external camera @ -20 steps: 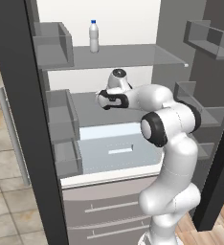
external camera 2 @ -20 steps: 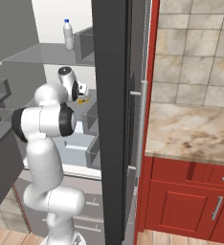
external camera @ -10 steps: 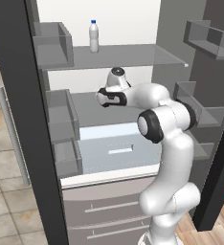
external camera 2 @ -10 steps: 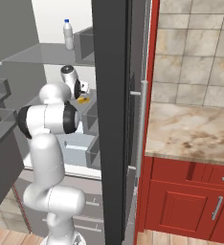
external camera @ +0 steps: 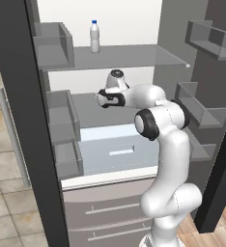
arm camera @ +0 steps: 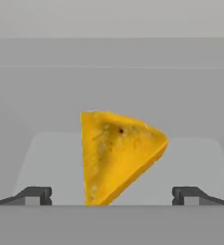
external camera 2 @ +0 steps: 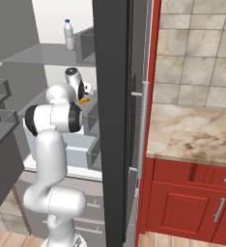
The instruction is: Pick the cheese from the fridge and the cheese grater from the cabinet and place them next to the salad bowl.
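The cheese (arm camera: 116, 153), a yellow-orange wedge, lies on a grey shelf (external camera: 86, 116) of the open fridge (external camera: 134, 55). In the hand view it sits just ahead of my gripper (arm camera: 112, 196), between the two fingertips (arm camera: 35, 195), which stand wide apart and do not touch it. From the right base view a sliver of the cheese (external camera 2: 84, 102) shows under the hand (external camera 2: 86, 90). In the left base view the gripper (external camera: 103, 99) reaches into the middle shelf and hides the wedge. The cheese grater, the cabinet and the salad bowl are out of view.
A clear bottle (external camera: 94, 36) stands on the shelf above. Door bins (external camera: 62, 116) line the left side, and a pale blue drawer (external camera: 110, 149) lies below the shelf. The dark fridge door edge (external camera 2: 112, 120) separates the fridge from a stone counter (external camera 2: 192, 132) over red cupboards (external camera 2: 182, 202).
The hand has edged a little further in over the shelf towards the cheese. The jaws have stayed open.
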